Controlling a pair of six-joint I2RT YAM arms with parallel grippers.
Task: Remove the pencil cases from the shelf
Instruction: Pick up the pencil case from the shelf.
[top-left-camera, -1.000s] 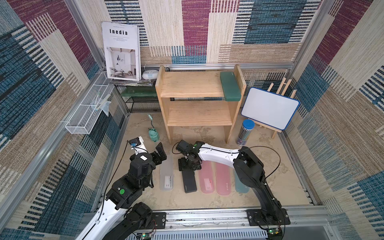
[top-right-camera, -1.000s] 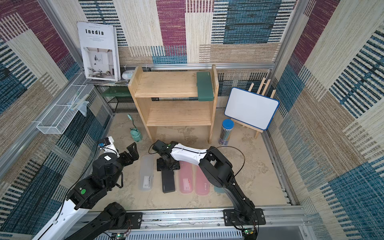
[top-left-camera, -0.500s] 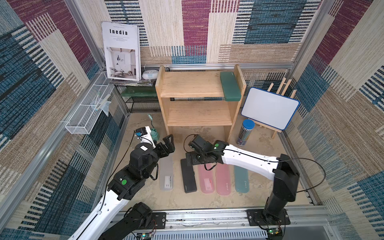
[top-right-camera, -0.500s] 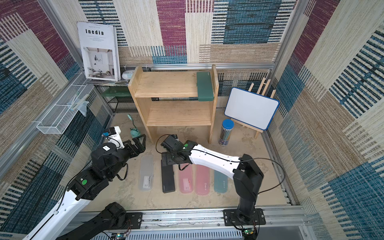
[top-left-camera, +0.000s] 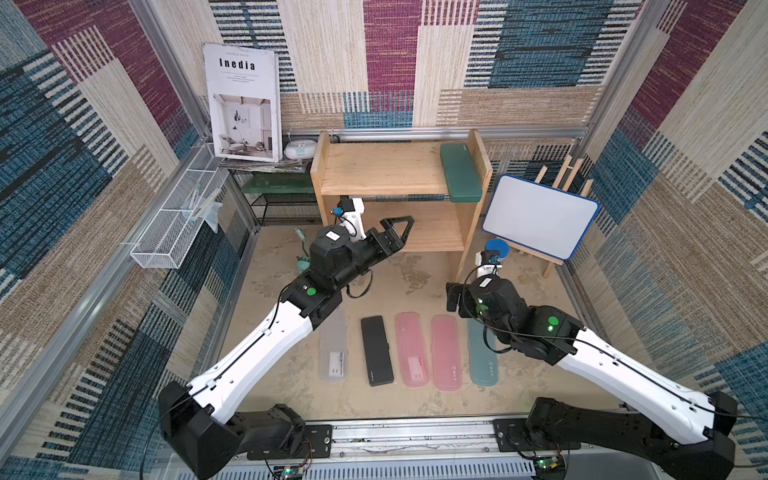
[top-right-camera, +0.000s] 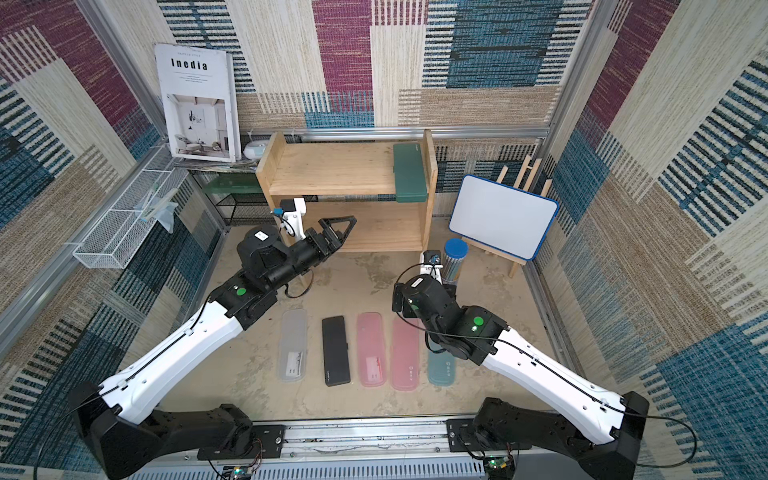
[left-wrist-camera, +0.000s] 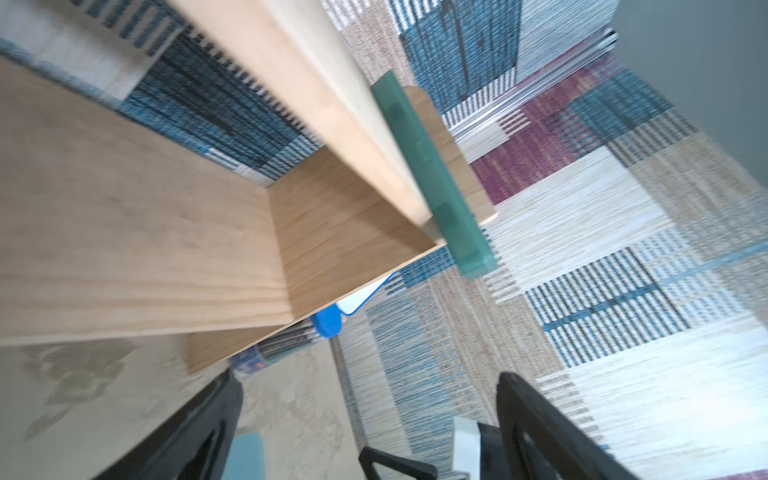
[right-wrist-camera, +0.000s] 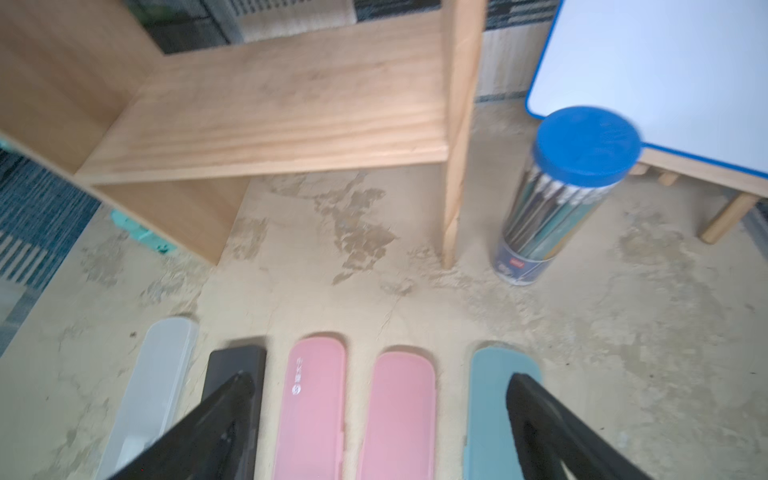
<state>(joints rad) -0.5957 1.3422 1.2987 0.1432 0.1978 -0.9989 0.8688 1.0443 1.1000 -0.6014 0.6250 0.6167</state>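
Status: five of six were down. The frosted white case (top-left-camera: 333, 353), dark grey case (top-left-camera: 376, 351), two pink cases (top-left-camera: 411, 349) and teal case (top-left-camera: 484, 361) lay side by side in a row on the floor (top-left-camera: 415, 266). The row sat on the near side of the shelf (top-left-camera: 386, 168), every long axis running near-to-far. The lower tier was bare.

One was left up. The dark green case (top-left-camera: 459, 172) sat on the top tier at the right end, hard up beside the right side plank; we couldn't tell if it touched. Its long axis ran near-to-far, and its near end overhung the front edge of the top plank.

Left gripper (top-left-camera: 401, 230) hung in front of the lower tier, left of centre, jaws spread wide with nothing between them. From it the green case lay to the right, higher up and a bit farther back.

Right gripper (top-left-camera: 452, 297) was raised well above the floor, beyond the far ends of the floor row, near the pencil cylinder (top-left-camera: 496, 249) — jaws likewise spread and empty.

Our read: the left gripper was nearer and pointed that way, so it looked like the one to go. The move would need a climb and a shift right, then jaws across the case's short width at the overhanging end. The side plank would crowd one jaw — that was the risk we'd flag.
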